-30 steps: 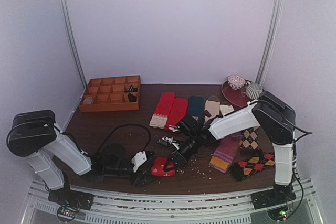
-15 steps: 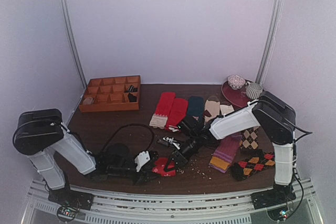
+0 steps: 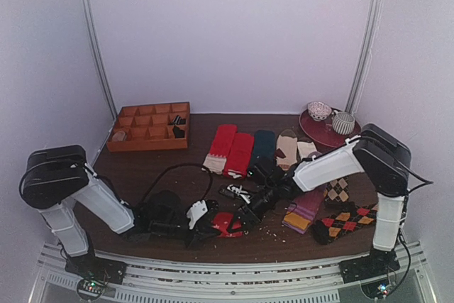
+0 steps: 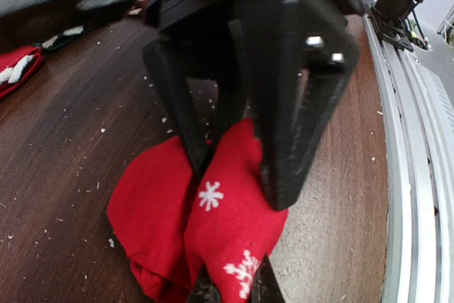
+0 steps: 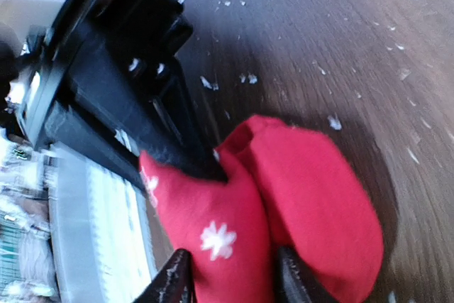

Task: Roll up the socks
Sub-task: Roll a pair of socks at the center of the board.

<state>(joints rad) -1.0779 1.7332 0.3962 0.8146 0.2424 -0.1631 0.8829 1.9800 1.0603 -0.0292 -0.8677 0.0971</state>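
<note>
Right, the socks [image 4: 213, 225] lie as a lumpy red bundle with white snowflakes, close to the near edge of the counter [image 3: 142, 168], about midway along it. Both arms are on it! The left pincer [image 4: 233, 290] is nipped almost closed on a fold at one side. The right pincer [image 5: 234, 278] comes in from the opposite side, jaws part-way apart with the snowflake fold squeezed between them. To my eye this is the closing step, tightening and tucking the roll. Next, one pincer needs to pin the bundle while the other works the loose lobe under, gently, or the roll could spring apart.
</note>
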